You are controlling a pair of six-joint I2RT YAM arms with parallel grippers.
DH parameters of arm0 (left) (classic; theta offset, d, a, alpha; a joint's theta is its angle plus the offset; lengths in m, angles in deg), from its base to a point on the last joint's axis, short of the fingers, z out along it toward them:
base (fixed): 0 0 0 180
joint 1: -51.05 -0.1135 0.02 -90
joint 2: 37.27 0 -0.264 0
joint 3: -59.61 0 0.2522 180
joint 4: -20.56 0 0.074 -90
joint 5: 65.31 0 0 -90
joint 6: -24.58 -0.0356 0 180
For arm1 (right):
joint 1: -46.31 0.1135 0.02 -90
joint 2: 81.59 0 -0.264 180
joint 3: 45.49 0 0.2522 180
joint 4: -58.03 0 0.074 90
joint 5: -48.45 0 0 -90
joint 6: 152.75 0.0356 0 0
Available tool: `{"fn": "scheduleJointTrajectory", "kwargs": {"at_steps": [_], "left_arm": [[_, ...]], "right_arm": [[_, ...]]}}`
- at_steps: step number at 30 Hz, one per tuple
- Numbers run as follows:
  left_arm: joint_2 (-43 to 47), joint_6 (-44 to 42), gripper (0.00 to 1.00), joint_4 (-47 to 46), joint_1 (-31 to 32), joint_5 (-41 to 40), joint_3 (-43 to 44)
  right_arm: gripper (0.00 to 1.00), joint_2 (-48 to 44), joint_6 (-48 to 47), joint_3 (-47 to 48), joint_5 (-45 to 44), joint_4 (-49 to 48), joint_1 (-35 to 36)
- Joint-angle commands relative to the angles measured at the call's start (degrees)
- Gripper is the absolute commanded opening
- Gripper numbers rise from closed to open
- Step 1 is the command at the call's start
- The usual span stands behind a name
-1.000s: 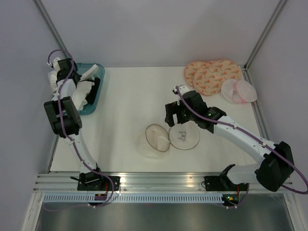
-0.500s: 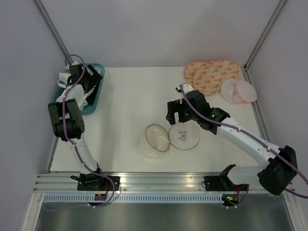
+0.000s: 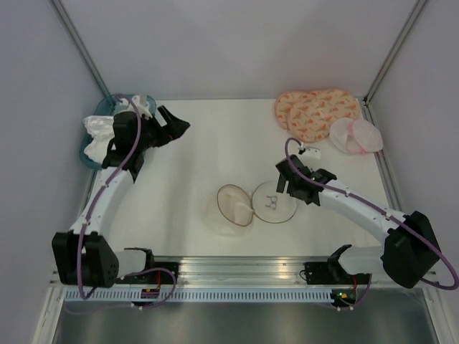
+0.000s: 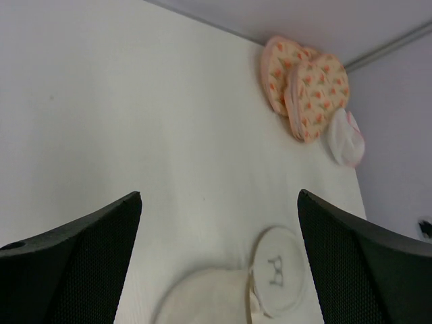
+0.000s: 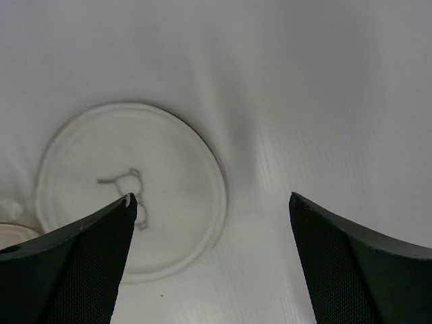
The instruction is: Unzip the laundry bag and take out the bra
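The laundry bag (image 3: 274, 203) lies unzipped and spread in two round halves mid-table; its right half shows the black bra icon (image 4: 277, 270), and its left half (image 3: 231, 208) gapes with a tan rim. Crumpled white fabric (image 3: 100, 127) lies in the teal tray (image 3: 83, 153) at far left; I cannot tell which piece is the bra. My left gripper (image 3: 176, 120) hovers open and empty over bare table right of the tray, facing the bag (image 4: 219, 194). My right gripper (image 3: 285, 183) hangs open and empty just above the icon half's right edge (image 5: 211, 196).
A pink-orange patterned double-round pad (image 3: 315, 111) and a pale pink-white mesh pair (image 3: 355, 135) sit at the back right corner. Metal frame posts and grey walls close in the table on three sides.
My left arm swung from over the tray out to the right above the table, and its gripper went from shut to open. My right gripper drew back toward the near right.
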Motion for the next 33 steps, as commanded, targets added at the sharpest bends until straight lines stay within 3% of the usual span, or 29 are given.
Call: {"fn": "scheduleJointTrajectory", "kwargs": {"at_steps": [1,10,14,24,27,28,33], "left_arm": [[10.4,2.9,1.00,3.0,4.4,3.2,-7.3],[32.8,5.3,1.00,11.8,9.6,7.3,-16.2],[37.0,6.0,1.00,14.7,9.6,8.0,-18.0],[39.9,6.1,1.00,16.8,9.6,9.8,-19.0],[40.7,6.1,1.00,17.0,9.6,10.0,-19.9],[41.0,6.0,1.00,17.0,9.6,9.9,-20.2],[42.2,5.6,1.00,17.6,9.6,9.4,-20.8]], "right_arm": [[0.98,-2.5,12.2,-5.7,-2.1,3.6,-0.2],[0.85,-9.0,16.0,-20.9,5.2,-7.5,-0.1],[0.77,-9.3,15.2,-23.5,8.7,-12.2,-0.1],[0.76,-7.6,13.1,-23.5,10.8,-18.2,-0.1],[0.63,-3.7,13.7,-21.8,8.9,-16.1,-0.1],[0.55,-2.6,13.7,-20.7,8.6,-14.8,-0.1],[0.35,1.3,14.3,-19.1,6.6,-13.0,-0.2]]}}
